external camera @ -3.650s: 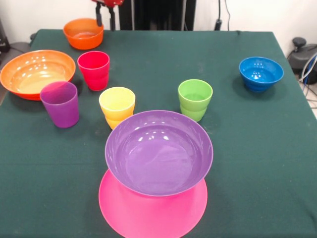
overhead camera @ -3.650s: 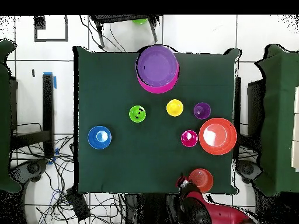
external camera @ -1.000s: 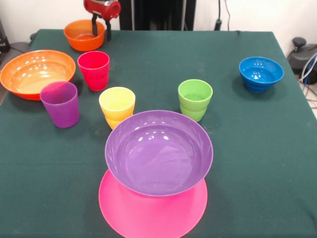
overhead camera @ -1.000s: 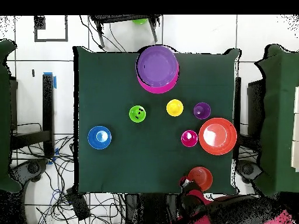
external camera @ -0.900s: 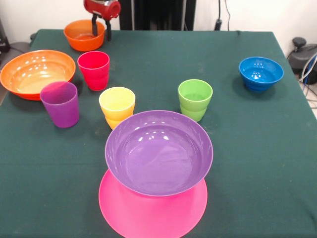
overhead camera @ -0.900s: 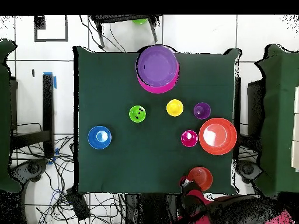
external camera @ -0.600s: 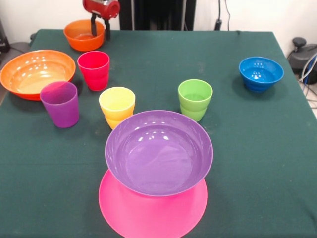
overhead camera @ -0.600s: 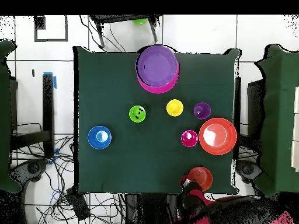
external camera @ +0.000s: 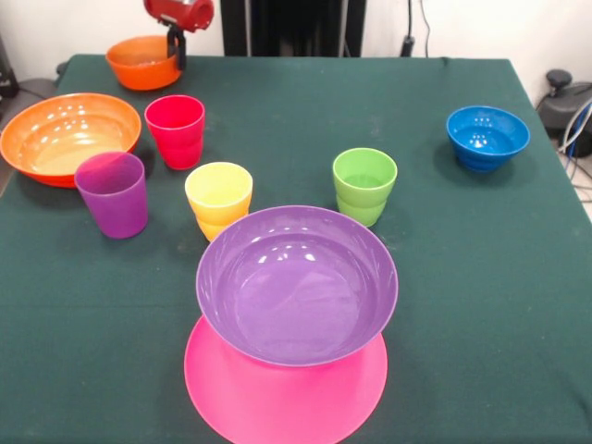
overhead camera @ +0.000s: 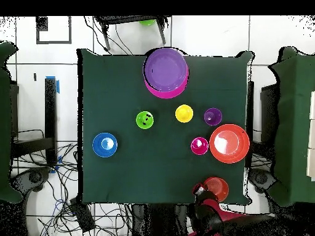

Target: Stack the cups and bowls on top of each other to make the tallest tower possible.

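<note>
I see my gripper (external camera: pixel 175 48) at the worktop's (external camera: pixel 444 277) far left, jaws pinching the small orange bowl's (external camera: pixel 139 63) rim, ready for lifting. The tower (external camera: pixel 294 314), purple bowl on pink, waits at the near edge.

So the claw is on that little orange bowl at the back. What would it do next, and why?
Probably lift the small orange bowl clear of the table and carry it toward the purple bowl sitting on the pink bowl. The gripper appears closed on the bowl's rim, and the bowl looks slightly tilted, as if already coming up. That pile is the only tower begun.
</note>
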`<state>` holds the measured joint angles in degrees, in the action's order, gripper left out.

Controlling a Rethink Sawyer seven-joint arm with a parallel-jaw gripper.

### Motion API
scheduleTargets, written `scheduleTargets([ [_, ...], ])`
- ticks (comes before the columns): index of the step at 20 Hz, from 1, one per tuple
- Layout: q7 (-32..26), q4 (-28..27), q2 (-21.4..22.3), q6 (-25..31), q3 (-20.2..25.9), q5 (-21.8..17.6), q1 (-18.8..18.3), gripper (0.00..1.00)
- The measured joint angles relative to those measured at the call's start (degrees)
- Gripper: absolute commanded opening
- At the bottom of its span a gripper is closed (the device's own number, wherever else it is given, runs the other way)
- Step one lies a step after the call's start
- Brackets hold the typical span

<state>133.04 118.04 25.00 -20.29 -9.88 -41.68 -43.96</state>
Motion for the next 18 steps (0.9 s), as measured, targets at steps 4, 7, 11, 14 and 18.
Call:
scheduleTargets([
  [4,0.0,0.02,0.74,0.2,0.81,-0.13,-1.11,0.0],
  [7,0.0,0.06,2.3,1.51,2.28,-0.51,-2.62,0.0],
  [11,0.01,0.43,5.97,5.32,5.52,-0.9,-5.16,0.0],
  [14,0.01,0.85,8.94,8.52,7.98,-0.9,-6.59,0.0],
  [18,0.01,1.22,14.78,14.94,12.01,-0.73,-7.58,0.0],
])
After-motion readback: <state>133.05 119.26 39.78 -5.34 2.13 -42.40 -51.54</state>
